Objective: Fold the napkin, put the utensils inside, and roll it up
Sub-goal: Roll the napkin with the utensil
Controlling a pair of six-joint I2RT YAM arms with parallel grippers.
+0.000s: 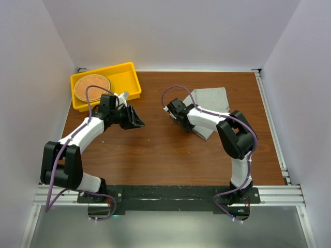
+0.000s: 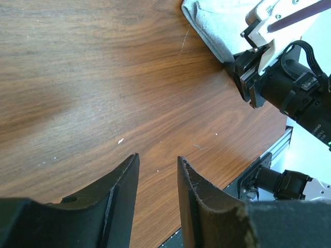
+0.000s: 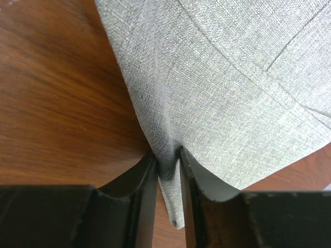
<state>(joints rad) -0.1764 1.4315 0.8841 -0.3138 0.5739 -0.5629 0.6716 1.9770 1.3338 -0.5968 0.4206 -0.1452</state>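
Right gripper (image 3: 168, 155) is pinching a corner of the napkin (image 3: 222, 88), a coarse-weave grey cloth lying creased toward the right rear of the table (image 2: 103, 77). Left gripper (image 2: 158, 168) is hovering half-open, holding nothing, over smooth wood grain. Yellow tray (image 1: 129, 77) is sitting at the left rear corner.

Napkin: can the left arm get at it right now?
Probably yes: only bare table lies between the left hand and the napkin, though the right hand pinches one corner.
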